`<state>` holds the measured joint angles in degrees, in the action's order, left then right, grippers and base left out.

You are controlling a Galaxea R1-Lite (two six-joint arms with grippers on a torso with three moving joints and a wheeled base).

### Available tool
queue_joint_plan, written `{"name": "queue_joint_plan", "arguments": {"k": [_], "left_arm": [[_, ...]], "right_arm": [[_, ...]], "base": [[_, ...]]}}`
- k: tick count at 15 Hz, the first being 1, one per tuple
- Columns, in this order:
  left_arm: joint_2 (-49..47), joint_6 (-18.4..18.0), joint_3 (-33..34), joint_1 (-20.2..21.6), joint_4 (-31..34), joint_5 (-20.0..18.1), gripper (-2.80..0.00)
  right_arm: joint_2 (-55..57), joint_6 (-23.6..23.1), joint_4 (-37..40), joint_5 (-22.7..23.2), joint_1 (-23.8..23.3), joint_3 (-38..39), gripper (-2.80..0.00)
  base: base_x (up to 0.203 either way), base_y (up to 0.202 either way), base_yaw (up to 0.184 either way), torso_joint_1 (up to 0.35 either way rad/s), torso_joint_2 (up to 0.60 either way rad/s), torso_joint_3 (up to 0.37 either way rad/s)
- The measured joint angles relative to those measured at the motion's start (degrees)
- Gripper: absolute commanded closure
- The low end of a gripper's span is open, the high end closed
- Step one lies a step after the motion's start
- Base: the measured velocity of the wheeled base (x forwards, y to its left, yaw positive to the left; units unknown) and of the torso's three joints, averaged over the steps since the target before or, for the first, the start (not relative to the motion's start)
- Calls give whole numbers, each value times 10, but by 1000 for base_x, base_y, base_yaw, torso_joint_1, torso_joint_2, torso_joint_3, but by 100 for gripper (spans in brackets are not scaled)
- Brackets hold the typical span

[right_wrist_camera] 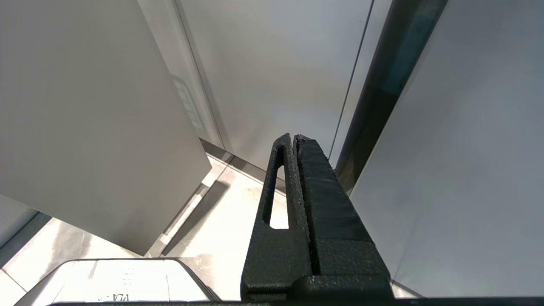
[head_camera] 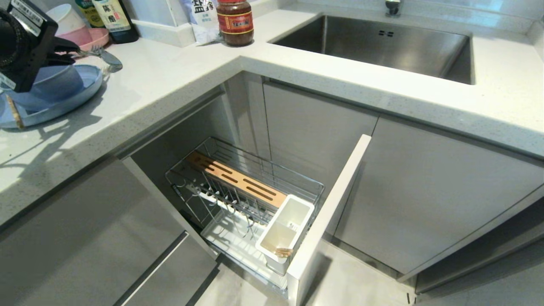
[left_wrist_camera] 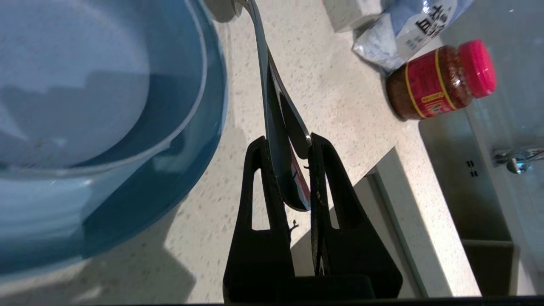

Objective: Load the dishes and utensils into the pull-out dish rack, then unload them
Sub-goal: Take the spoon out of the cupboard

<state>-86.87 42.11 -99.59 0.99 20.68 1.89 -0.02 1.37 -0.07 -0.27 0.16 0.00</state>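
Observation:
At the far left of the counter, my left gripper (head_camera: 70, 51) (left_wrist_camera: 285, 142) is shut on the handles of the silver fork (head_camera: 97, 50) and spoon (head_camera: 111, 60) (left_wrist_camera: 276, 127), which hang just above the worktop. Beside them the blue-grey bowl (head_camera: 55, 85) (left_wrist_camera: 85, 85) sits on the light-blue plate (head_camera: 87, 91) (left_wrist_camera: 204, 140). A wooden chopstick (head_camera: 15, 112) lies on the plate's rim. The pull-out dish rack (head_camera: 255, 187) stands open below, with its white cup (head_camera: 284, 231) at the front. My right gripper (right_wrist_camera: 294, 137) hangs shut and empty beside cabinet doors.
A red-lidded sauce jar (head_camera: 235, 21) (left_wrist_camera: 442, 80), a white bag (head_camera: 199, 17) and a dark bottle (head_camera: 114, 19) stand at the back of the counter. Stacked pink and white bowls (head_camera: 74, 25) are behind the gripper. The steel sink (head_camera: 382, 46) is to the right.

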Motion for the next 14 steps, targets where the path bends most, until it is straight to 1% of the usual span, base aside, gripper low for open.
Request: {"name": "queue_joint_plan", "arguments": {"k": [3, 6, 9, 12, 14], "left_arm": [[0, 0, 27, -1, -52, 0, 0], [-1, 0, 40, -4, -61, -2, 0], [-7, 0, 52, -15, -68, -3, 0], [-12, -8, 82, -23, -116, -4, 0], [-14, -15, 96, -25, -130, -4, 0]], "right_arm": [[0, 0, 0, 0, 0, 0, 0], [0, 0, 0, 0, 0, 0, 0], [0, 0, 0, 0, 0, 0, 0], [0, 0, 0, 0, 0, 0, 0], [0, 0, 0, 0, 0, 0, 0]], "base": [[0, 0, 0, 0, 0, 0], [0, 0, 0, 0, 0, 0], [0, 0, 0, 0, 0, 0], [0, 0, 0, 0, 0, 0], [0, 0, 0, 0, 0, 0]]}}
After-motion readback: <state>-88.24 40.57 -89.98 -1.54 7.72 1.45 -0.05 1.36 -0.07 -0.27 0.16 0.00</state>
